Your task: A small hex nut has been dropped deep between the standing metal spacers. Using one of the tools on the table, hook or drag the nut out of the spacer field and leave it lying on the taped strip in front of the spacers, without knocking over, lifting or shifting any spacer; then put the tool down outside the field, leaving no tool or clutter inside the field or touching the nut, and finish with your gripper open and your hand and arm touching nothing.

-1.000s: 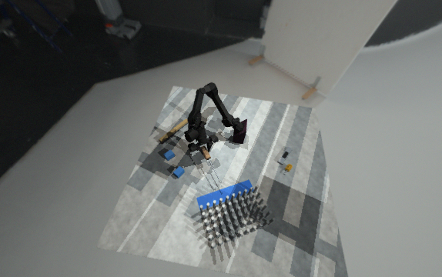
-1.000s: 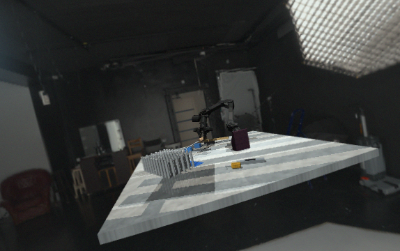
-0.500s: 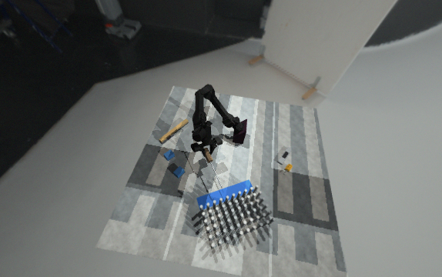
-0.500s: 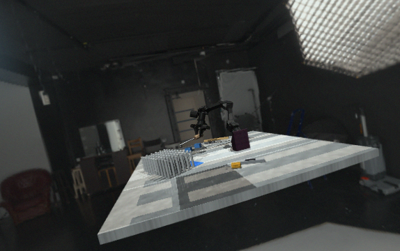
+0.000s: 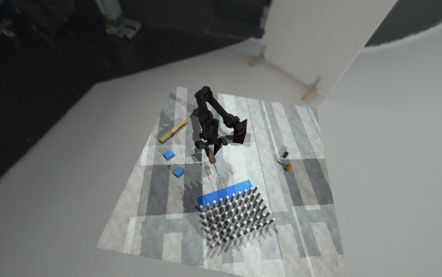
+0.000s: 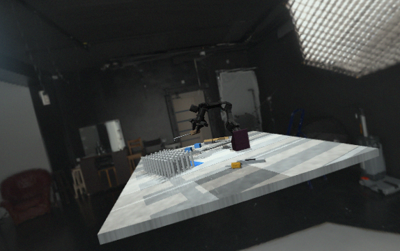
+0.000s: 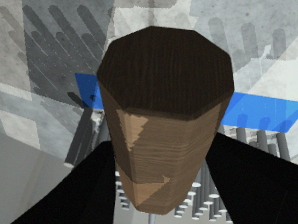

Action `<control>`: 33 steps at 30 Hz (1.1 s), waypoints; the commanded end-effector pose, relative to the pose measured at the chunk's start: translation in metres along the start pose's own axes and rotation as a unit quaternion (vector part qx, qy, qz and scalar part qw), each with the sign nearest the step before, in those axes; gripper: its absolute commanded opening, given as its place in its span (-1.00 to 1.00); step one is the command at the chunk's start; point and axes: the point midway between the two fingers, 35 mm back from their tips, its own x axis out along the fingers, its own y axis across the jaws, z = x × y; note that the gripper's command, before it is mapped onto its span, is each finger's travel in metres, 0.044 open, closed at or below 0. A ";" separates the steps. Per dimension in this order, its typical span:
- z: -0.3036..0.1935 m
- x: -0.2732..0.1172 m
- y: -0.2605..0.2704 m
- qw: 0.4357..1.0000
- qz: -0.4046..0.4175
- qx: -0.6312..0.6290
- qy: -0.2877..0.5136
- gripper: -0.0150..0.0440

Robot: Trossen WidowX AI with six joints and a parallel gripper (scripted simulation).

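My gripper [image 5: 212,151] [image 6: 195,131] [image 7: 158,145] is shut on the wooden handle of a hook tool [image 5: 212,157] [image 6: 194,132] [image 7: 160,145]. Its thin metal shaft points toward the spacers, with a small bent tip in the exterior view. The tool is held above the table. In the top view the tip appears over the near edge of the blue taped strip [image 5: 240,187] [image 6: 198,164] [image 7: 257,111]. The metal spacers [image 5: 233,216] [image 6: 166,164] [image 7: 81,137] stand in dense rows behind the strip. The hex nut cannot be made out.
Two blue blocks [image 5: 169,155] [image 5: 179,171] and a long wooden piece [image 5: 173,131] lie on one side. A yellow item [image 5: 289,168] [image 6: 235,165] and a small dark-and-grey item [image 5: 285,155] lie on the other. A dark purple panel [image 5: 239,132] [image 6: 240,139] stands by the arm's base.
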 end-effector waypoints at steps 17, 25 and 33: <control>0.016 0.067 -0.017 1.000 -0.006 0.009 0.003 -0.49; 0.037 0.100 -0.026 1.000 -0.002 0.009 0.005 -0.49; 0.064 0.126 -0.037 1.000 0.011 0.004 0.005 -0.49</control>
